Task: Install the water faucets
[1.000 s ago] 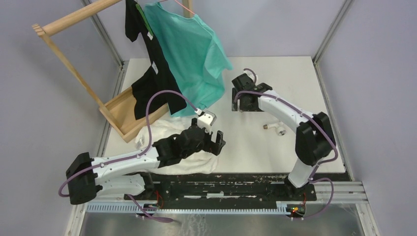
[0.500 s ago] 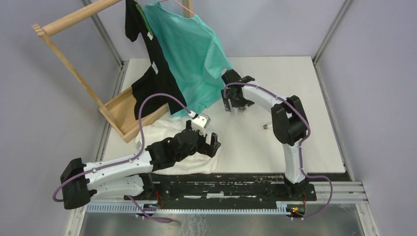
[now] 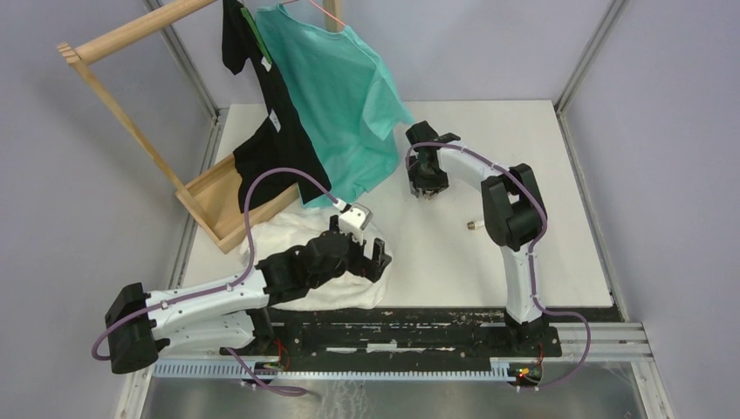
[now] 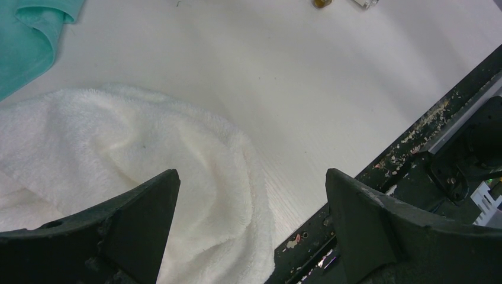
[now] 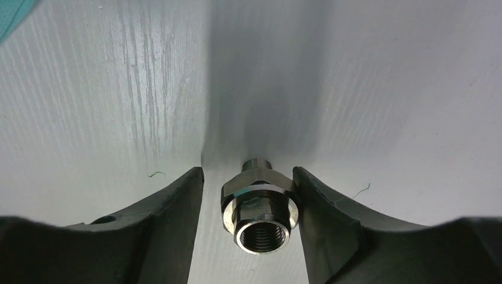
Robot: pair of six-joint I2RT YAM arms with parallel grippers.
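A small silver threaded fitting of the water faucets lies on the white table, between the fingers of my right gripper. The right finger touches its hex collar and a narrow gap remains at the left finger. From above, the right gripper points down at mid-table and hides the fitting. The faucets' other part lies behind the right arm's elbow, where only its brass-coloured end shows. In the left wrist view that end and a whitish bit sit at the top edge. My left gripper is open, with nothing between its fingers, over a white towel.
A green shirt and a black shirt hang from a wooden rack at the back left, its wooden base on the table. The towel lies near the front edge. A black rail runs along the front.
My right gripper swung left, then settled low at mid-table, and its fingers have narrowed around the fitting. The right elbow now covers most of the spout. The left arm drew back slightly.
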